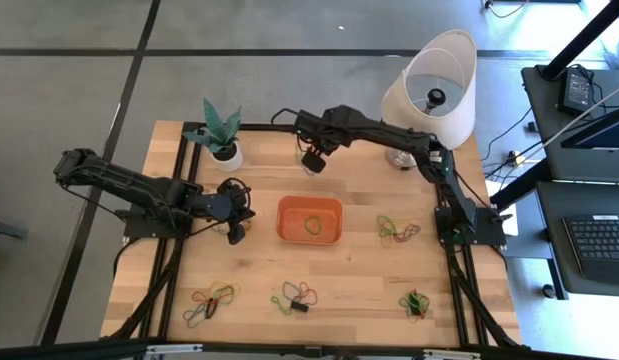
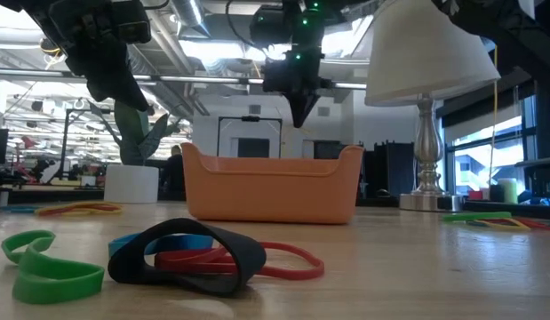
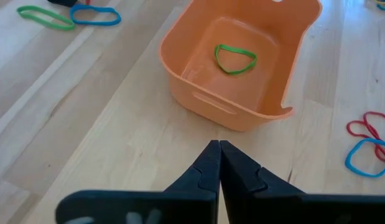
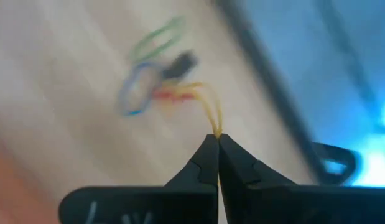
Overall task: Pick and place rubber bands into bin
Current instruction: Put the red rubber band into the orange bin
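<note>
The orange bin (image 1: 286, 232) sits mid-table with one green rubber band (image 3: 234, 59) lying on its floor. My right gripper (image 4: 217, 138) hovers over the table just beyond the bin's far side (image 1: 312, 165), pointing down and shut on a thin yellow rubber band (image 4: 212, 115). My left gripper (image 3: 218, 146) is shut and empty, above the table left of the bin (image 1: 236, 235). Loose rubber bands (image 1: 399, 230) lie in clusters on the wood: right of the bin and along the near edge (image 1: 211, 298), (image 1: 294, 297), (image 1: 416, 302). My right gripper pinches the yellow rubber band between its two fingertips, from above. A long stretch of the band (image 4: 214, 124) shows, sticking out past the tips, and it is clear of the table. One strand or two, I cannot tell.
A white plant pot (image 1: 225, 155) stands at the far left of the table and a lamp (image 1: 434, 85) at the far right. In the low view, green (image 2: 43, 267), black (image 2: 190, 258) and red (image 2: 283, 260) bands lie near the camera in front of the bin (image 2: 275, 187).
</note>
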